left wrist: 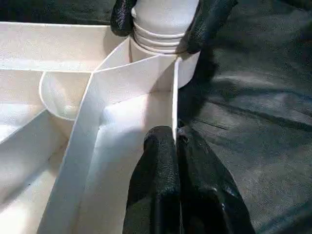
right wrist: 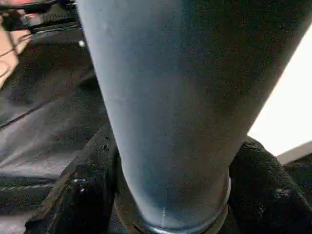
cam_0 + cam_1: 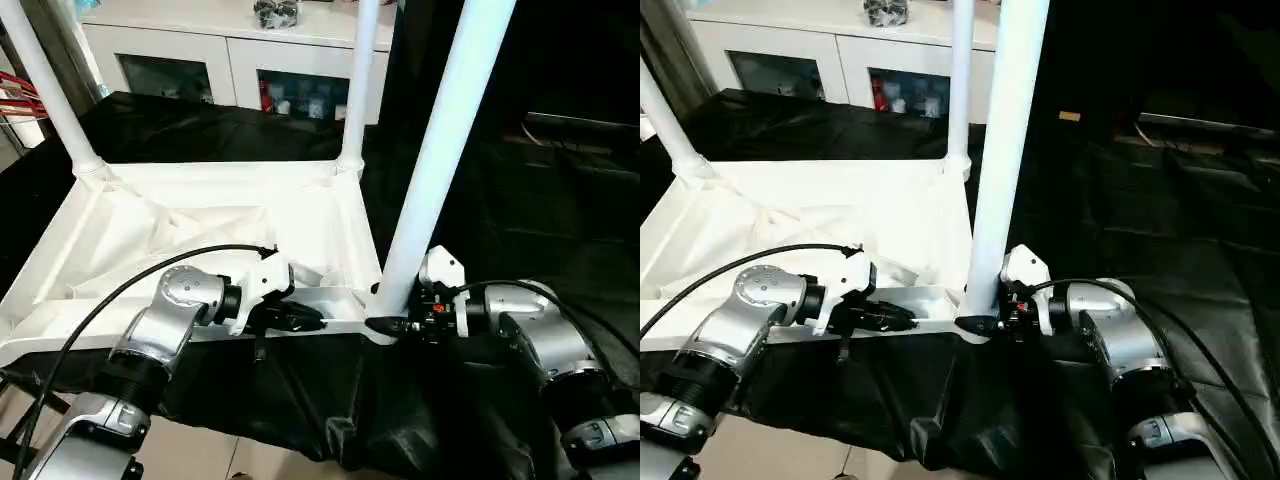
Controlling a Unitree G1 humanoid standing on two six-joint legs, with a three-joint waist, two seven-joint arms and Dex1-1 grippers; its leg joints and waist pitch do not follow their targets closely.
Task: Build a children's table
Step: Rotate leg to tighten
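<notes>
- A white plastic tabletop (image 3: 200, 215) lies upside down on a worktop (image 3: 560, 230) draped in black cloth, its ribbed underside facing up.
- Taking the tabletop as the landmark: three white tube legs stand up from its corners.
- The far-left leg (image 3: 45, 85) rises from the far left corner, leaning outward.
- The far-right leg (image 3: 358, 80) stands upright in the far right corner socket.
- The near-right leg (image 3: 440, 150) rises from the near right corner, closest to the robot, and leans a little to the right.
- The right gripper (image 3: 385, 325) sits at the base of the near-right leg, just where it meets the corner socket.
- In the right wrist view its black fingers (image 2: 83, 190) stand on either side of the leg's lower end, wrapped around it; whether they press on it I cannot tell.
- The left gripper (image 3: 300, 320) rests at the near rim of the tabletop, a short way left of the near right corner.
- In the left wrist view its fingers (image 1: 161, 180) are clenched together, with the thin rim wall pinched between their tips.
- Beyond the far edge of the tabletop stands a white cabinet (image 3: 230, 50) with glass doors.
</notes>
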